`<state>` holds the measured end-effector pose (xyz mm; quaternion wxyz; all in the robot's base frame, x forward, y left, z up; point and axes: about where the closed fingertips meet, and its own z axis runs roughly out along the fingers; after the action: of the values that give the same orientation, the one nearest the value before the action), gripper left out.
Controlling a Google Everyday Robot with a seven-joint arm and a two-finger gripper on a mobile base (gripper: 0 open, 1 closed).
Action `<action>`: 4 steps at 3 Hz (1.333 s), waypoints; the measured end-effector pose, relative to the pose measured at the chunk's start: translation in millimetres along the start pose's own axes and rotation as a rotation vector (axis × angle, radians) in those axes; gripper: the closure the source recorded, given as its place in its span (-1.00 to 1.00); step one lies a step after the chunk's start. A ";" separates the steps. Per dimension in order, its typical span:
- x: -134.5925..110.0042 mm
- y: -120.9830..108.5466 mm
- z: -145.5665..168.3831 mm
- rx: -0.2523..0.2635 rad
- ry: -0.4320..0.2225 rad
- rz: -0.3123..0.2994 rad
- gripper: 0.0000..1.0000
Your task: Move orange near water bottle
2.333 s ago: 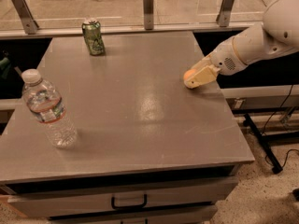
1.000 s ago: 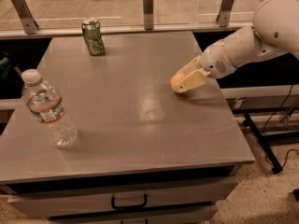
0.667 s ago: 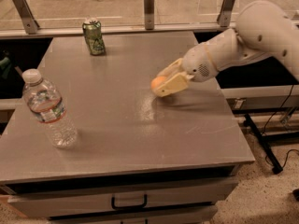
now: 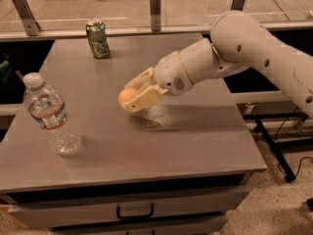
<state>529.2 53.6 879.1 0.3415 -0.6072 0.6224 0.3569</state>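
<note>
Cream-coloured fingers of the claw were closed on the small, round, smooth-skinned orange, carrying it near the middle of the flat grey counter, seemingly lifted just clear of the surface. A couple of seconds before, claw and fruit had been close to the right edge. The thick, off-white robot arm had since swept them steadily leftward, so the gap to the tall, clear plastic water bottle with its white cap and red, white and green label band had shrunk by roughly half. That bottle stood upright by the left edge, toward the front corner, and had not shifted (nor had the green drink can at the back edge). For the task, this meant the carry was well under way but unfinished: orange and bottle remained apart, with bare counter between them. I judged that more travel toward the front-left corner was needed, then a gentle set-down just beside the bottle, since a bump might topple it.
</note>
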 end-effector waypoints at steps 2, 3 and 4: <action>-27.4 32.5 43.8 -0.107 -0.082 -0.038 1.00; -36.2 47.4 57.9 -0.166 -0.109 -0.041 0.63; -36.8 53.0 64.6 -0.187 -0.121 -0.035 0.17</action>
<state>476.8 128.4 879.2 0.3264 -0.6246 0.5539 0.4434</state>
